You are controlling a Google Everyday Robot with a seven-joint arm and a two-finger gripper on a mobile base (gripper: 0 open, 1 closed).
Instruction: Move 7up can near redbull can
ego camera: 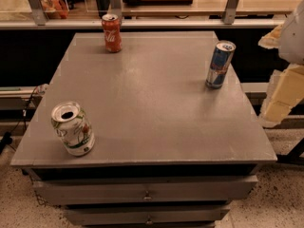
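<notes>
End effector: the end effector [286, 93] shows as pale cream, blocky, flat-faced pieces at the right edge of the view, beyond the desk's right side, and it holds nothing that can be seen.
End effector state: apart.
Arm pose: a white rounded arm section [295, 32] sits above the cream pieces, which slant down and inward toward the desk's edge. All of it is off the desk top and well apart from every can.
Redbull can: the redbull can [220, 64] is the nearest object to the end effector. It is tall, slim and blue and silver with a small red mark. It stands upright near the desk's right edge, toward the far side.
7up can: the 7up can [73, 128] is short, wide and white with green markings, and its silver top has an open mouth. It stands at the near left corner, upright, well apart from the redbull can across the desk.
Red cola can: the red cola can [111, 33] is glossy with white lettering. It stands upright at the far edge, left of centre.
Desk: the desk [152, 103] has a flat grey top with a dull sheen and square corners.
Drawers: grey drawers [147, 189] with small knobs sit below the top.
Floor: the speckled floor [280, 208] is light in colour.
</notes>
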